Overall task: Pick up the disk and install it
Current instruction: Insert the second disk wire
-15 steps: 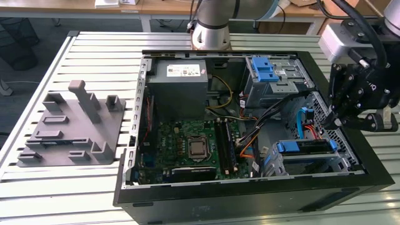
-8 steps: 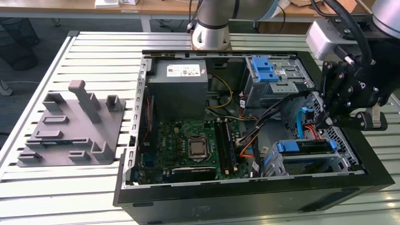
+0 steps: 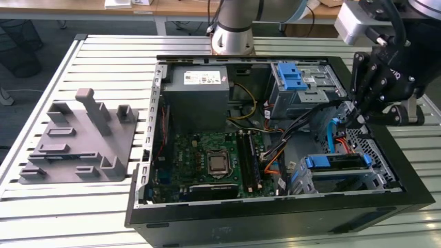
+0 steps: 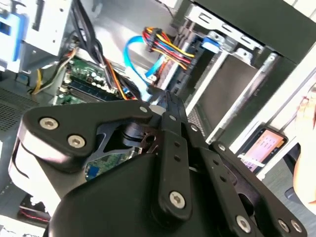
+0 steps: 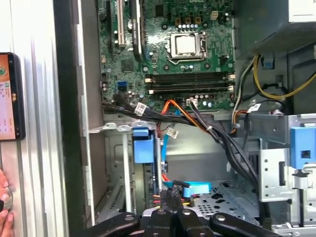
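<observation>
A grey moulded fixture (image 3: 79, 139) was noted on the slatted tabletop (image 3: 103, 57) at the exterior view's left. The open computer case (image 3: 276, 217) lay at centre, its motherboard (image 3: 206, 160) exposed. The disk (image 3: 335, 162) was seated in the lower drive cage (image 3: 375, 181). The gripper (image 3: 357, 120) was held above the disk beside blue cables (image 3: 335, 135), and its fingers (image 4: 170, 128) were pressed together.

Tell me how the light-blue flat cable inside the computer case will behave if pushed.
The light-blue flat cable hangs in a loose curve, so it is probably floppy and would bend aside. Thin and narrow, it is likely light. It runs beside the bundle of coloured wires, so it may snag there.
</observation>
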You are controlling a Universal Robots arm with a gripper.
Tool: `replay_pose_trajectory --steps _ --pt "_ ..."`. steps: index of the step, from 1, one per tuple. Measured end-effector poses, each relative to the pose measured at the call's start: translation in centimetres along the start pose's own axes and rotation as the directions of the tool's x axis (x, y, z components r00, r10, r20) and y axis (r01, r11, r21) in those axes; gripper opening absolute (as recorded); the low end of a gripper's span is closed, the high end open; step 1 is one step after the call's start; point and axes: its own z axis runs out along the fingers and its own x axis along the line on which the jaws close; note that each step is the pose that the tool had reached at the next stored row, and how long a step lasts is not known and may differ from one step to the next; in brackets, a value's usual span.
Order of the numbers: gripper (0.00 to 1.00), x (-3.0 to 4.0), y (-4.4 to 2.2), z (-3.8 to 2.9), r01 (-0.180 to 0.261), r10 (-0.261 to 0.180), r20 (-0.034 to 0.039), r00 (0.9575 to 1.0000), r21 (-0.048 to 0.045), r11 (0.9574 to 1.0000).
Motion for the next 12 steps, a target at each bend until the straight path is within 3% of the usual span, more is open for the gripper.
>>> replay_pose_trajectory --steps 7,11,12 --pt "0.11 -0.60 0.66 -0.01 0.000 0.000 -0.0047 1.0000 0.0003 1.0000" --pt "0.11 -0.98 0.69 0.07 0.000 0.000 -0.0159 0.9999 0.0010 1.0000" --pt "0.17 -1.02 0.70 0.12 0.001 -0.001 -0.0202 0.9998 0.0013 1.0000"
